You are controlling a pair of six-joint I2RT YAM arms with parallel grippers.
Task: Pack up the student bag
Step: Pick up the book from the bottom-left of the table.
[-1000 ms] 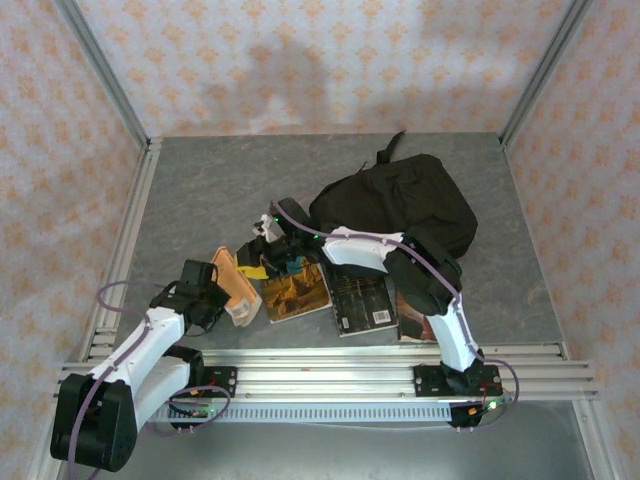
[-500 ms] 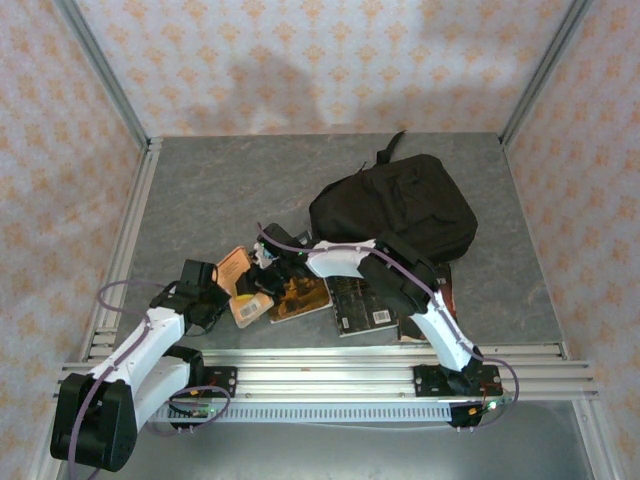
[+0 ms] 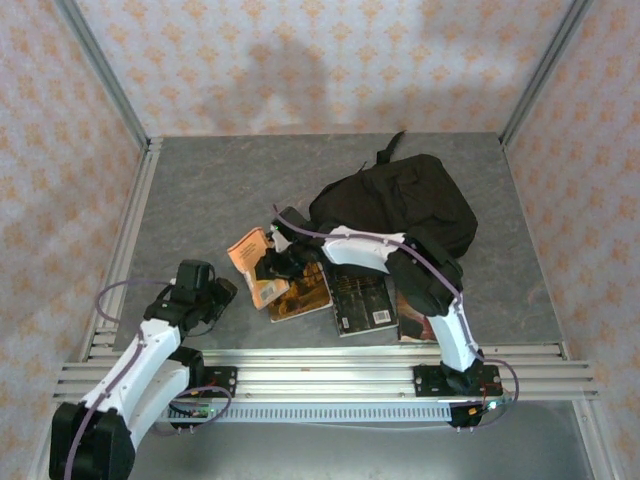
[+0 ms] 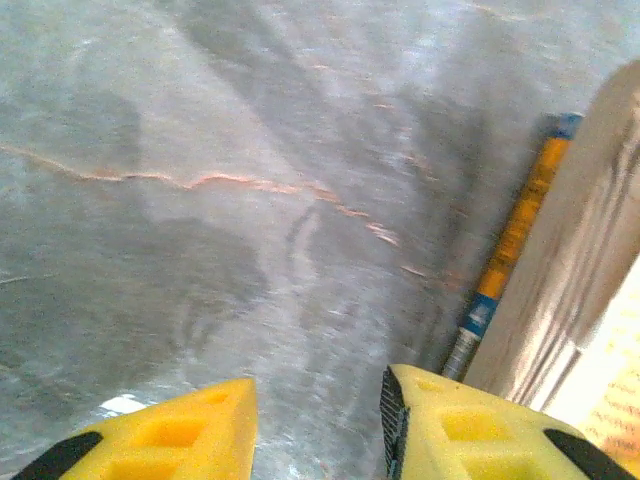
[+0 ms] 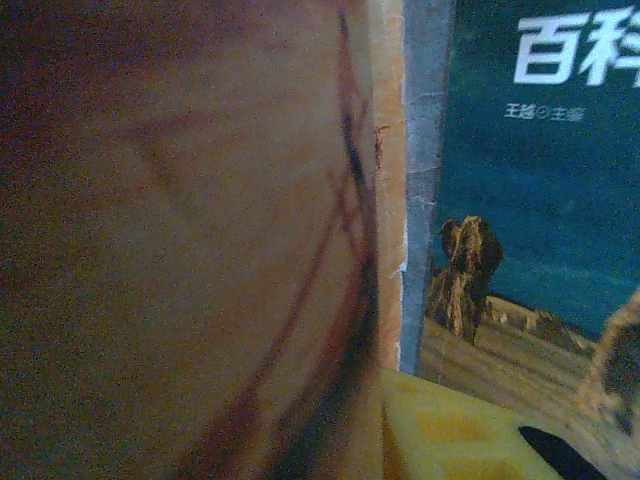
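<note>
The student bag [image 3: 395, 205], a big black backpack, lies at the back right of the table. An orange book [image 3: 252, 262] stands tilted up on its edge just left of it. My right gripper [image 3: 273, 267] is shut on that book. In the right wrist view the orange cover [image 5: 200, 250] presses against my yellow finger [image 5: 450, 430], and the other finger is hidden behind it. My left gripper [image 3: 218, 293] sits apart, to the near left of the book, and is open [image 4: 318, 420] over bare table, with the book's page edges [image 4: 575, 280] to its right.
Three more books lie flat in front of the bag: a teal and brown one [image 3: 300, 290] [image 5: 530, 200], a dark one [image 3: 362, 300] and one under the right arm [image 3: 412, 322]. The metal rail [image 3: 330, 375] runs along the near edge. Walls enclose the table.
My left gripper opened, let go of the orange book and rose a little. My right gripper closed on the book and tipped it up.
</note>
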